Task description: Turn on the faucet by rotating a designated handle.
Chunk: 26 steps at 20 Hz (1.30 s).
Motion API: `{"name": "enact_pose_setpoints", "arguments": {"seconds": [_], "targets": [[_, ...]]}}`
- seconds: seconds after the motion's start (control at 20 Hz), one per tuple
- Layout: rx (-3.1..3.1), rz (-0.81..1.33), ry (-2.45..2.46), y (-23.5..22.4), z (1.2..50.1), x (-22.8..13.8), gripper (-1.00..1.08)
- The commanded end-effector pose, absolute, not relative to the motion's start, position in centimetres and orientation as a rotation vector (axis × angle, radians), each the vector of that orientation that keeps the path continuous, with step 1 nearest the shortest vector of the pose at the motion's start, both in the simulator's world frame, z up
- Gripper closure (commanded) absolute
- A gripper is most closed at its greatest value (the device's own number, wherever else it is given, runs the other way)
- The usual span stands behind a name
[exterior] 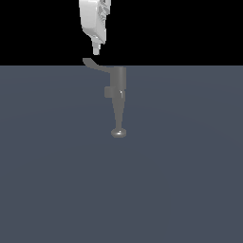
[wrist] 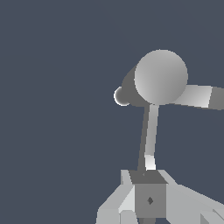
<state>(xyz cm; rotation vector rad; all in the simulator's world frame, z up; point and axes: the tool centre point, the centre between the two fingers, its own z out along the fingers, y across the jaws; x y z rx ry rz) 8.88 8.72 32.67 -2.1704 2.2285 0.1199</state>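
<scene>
A: Faucet (exterior: 117, 95) is standing on the grey surface (exterior: 57, 180) in the exterior view, handle (exterior: 97, 66) projecting toward that view's left, fingers (exterior: 96, 48) hovering just above it.

B: And the wrist view?

A: Handle (wrist: 148, 140) is reaching toward the gripper (wrist: 146, 199); finger spacing is unclear.

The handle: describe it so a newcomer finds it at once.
On the flat grey floor stands one small metallic faucet, below the white gripper. The handle is the thin curved lever leaving the faucet's top toward the exterior view's left. Unlike the tapered spout, it is flat and ends flared, not in a ball.
</scene>
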Motion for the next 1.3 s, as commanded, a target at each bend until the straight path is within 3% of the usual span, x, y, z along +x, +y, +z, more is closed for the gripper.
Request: {"name": "enact_pose_setpoints", "arguments": {"seconds": [0.0, 0.65, 1.25], "targets": [[-2.12, 0.088, 2.291, 9.2, 31.9, 9.7, 1.08], [-1.997, 0.001, 2.425, 10.6, 30.1, 11.7, 1.08], [-1.998, 0.001, 2.425, 10.9, 30.0, 10.2, 1.08]]}}
